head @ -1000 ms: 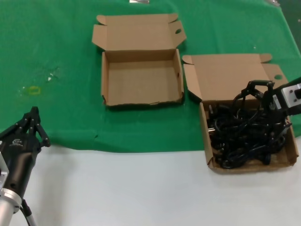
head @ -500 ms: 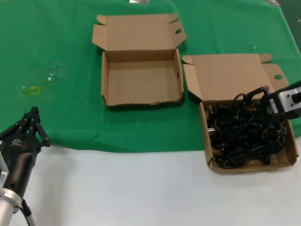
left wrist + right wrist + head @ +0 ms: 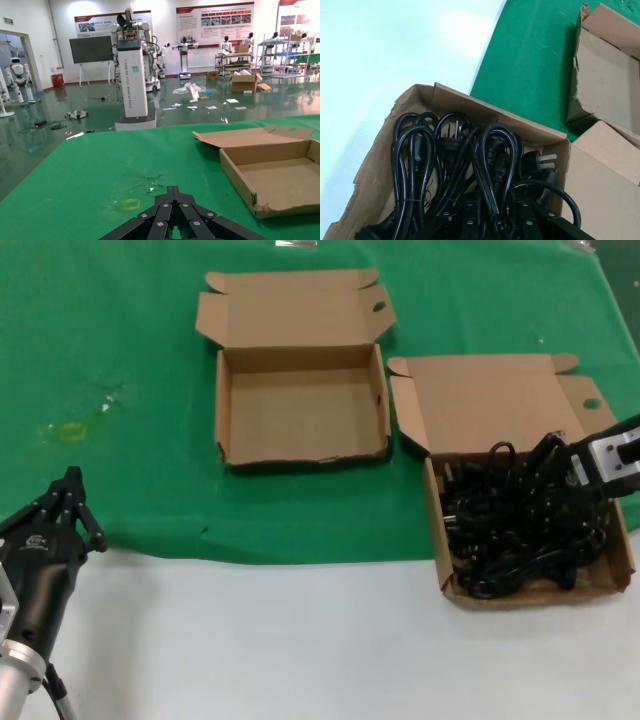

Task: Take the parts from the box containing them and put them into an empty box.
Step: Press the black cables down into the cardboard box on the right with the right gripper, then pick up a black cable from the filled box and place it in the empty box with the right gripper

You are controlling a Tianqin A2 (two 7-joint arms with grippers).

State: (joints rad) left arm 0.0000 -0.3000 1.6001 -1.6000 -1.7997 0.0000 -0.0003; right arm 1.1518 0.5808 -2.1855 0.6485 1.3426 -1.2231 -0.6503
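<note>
Power cords heaped in tangle inside full box, right side of tabletop. Right pincer down among upper coils, likely seeking grip; fingers buried, state cannot tell. Empty box left of it, lid open. Left pincer parked at green edge, fingers together. Right wrist view clearly shows pronged plugs.

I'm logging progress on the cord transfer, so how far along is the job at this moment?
Nothing looks moved yet: the empty box holds no cords. In hand: the right gripper is down in the pile of black power cords inside the full box, though whether it has a cord gripped cannot be told. The left gripper waits near the table edge. All the cords remain to be carried across.
</note>
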